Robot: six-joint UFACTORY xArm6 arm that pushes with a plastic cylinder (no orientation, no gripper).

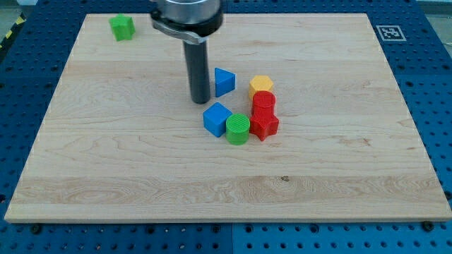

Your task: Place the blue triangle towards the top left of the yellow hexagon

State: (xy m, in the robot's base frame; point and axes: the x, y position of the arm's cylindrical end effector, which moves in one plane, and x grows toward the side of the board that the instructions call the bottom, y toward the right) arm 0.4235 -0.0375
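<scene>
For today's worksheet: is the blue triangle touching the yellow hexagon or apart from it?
Apart: bare wood shows between the blue triangle and the yellow hexagon; my tip is beside the triangle's left.

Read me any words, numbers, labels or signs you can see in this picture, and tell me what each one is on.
No readable words or numbers anywhere.
Fiducial marker: a black-and-white square pattern at the wooden board's top right corner; a coded sign, not text.
Blocks and my tip: no lettering visible.

A robotics lab bench. A wooden board (226,176) lies on a blue perforated mounting table (438,106), with a printed fiducial marker (388,32) up and right of my tip (200,101).
</scene>
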